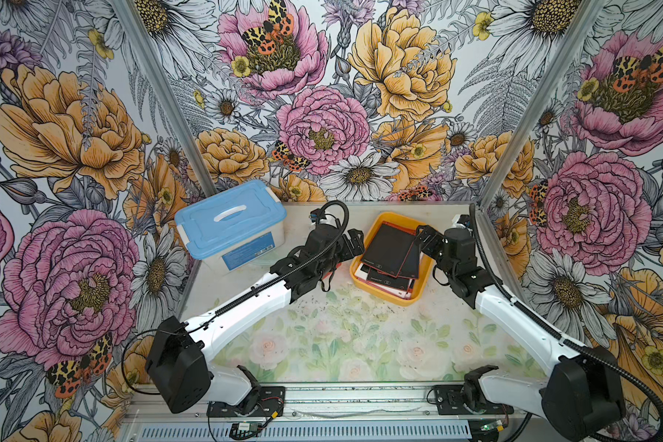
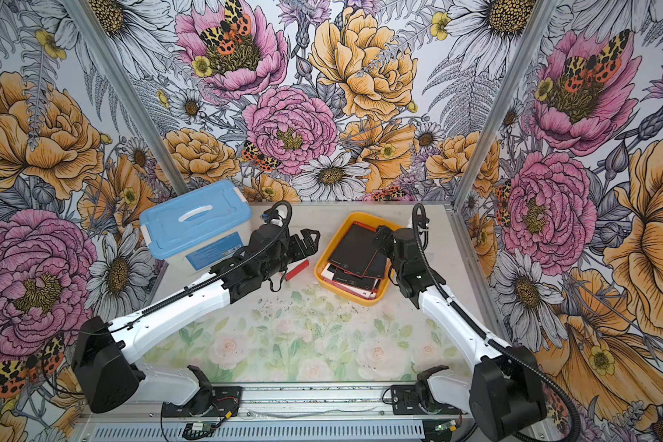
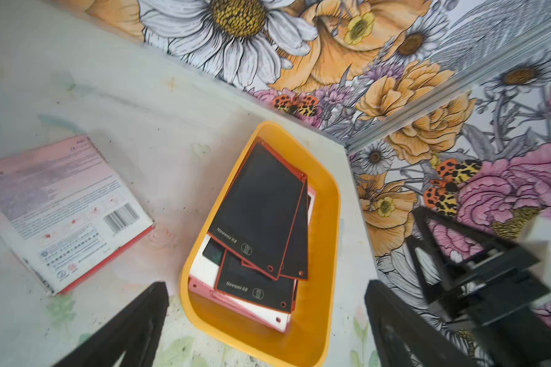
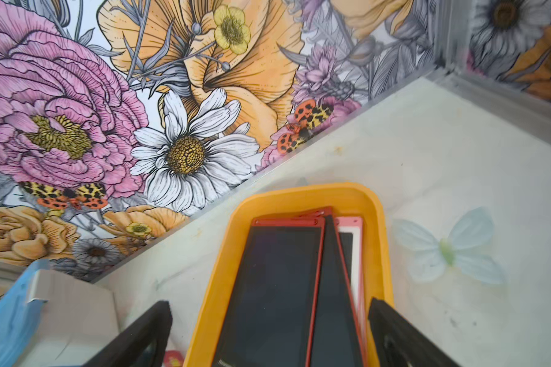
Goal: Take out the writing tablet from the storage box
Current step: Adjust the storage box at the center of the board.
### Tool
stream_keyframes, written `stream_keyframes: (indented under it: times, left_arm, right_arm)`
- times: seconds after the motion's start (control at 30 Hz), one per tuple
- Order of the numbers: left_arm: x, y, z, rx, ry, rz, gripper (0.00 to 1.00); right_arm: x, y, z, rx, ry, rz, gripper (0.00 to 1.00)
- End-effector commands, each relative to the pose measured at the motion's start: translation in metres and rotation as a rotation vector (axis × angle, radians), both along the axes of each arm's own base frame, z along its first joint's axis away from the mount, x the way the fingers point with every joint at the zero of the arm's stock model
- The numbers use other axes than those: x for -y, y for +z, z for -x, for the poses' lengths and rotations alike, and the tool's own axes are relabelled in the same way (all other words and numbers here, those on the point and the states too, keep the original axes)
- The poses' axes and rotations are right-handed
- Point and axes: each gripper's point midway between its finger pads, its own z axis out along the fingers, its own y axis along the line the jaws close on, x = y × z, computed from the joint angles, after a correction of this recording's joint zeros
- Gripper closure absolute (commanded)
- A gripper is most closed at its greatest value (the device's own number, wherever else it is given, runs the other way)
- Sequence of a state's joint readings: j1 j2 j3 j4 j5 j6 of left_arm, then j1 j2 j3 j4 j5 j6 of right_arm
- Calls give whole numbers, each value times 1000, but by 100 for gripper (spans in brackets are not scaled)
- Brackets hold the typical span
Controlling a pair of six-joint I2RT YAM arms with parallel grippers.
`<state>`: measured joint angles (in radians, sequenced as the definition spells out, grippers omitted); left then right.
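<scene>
Left tool (image 1: 355,240) beside storage box (image 1: 390,300); right tool (image 1: 422,234) over tablets (image 1: 387,248); both agape

The top tablet (image 3: 261,206) bears white lettering near one short edge: a brand starting "New", the rest unclear, beside a round bin icon. The lower tablet (image 3: 255,282) carries the same mark. The carton (image 3: 61,213) shows a barcode and fine print, too blurred to read. The blue label (image 1: 247,254) on the lidded box (image 1: 230,225) is too small to read.
</scene>
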<state>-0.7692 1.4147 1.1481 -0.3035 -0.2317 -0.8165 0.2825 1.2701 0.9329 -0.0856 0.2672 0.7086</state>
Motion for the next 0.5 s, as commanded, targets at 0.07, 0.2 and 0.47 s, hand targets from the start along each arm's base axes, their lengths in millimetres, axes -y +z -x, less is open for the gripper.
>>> stream_keyframes:
  times: [0.07,0.2,0.47]
  left_arm:
    - [-6,-45,27,-156,-11,-61,1]
    - [5,-62,45,-211,-171,-76,1]
    - [7,-94,65,-348,-368,-27,1]
  right_arm:
    - [31,-3,-5,-63,-90,241,1]
    - [34,-15,-6,-92,-111,254,0]
    - [31,-38,9,-126,-149,168,0]
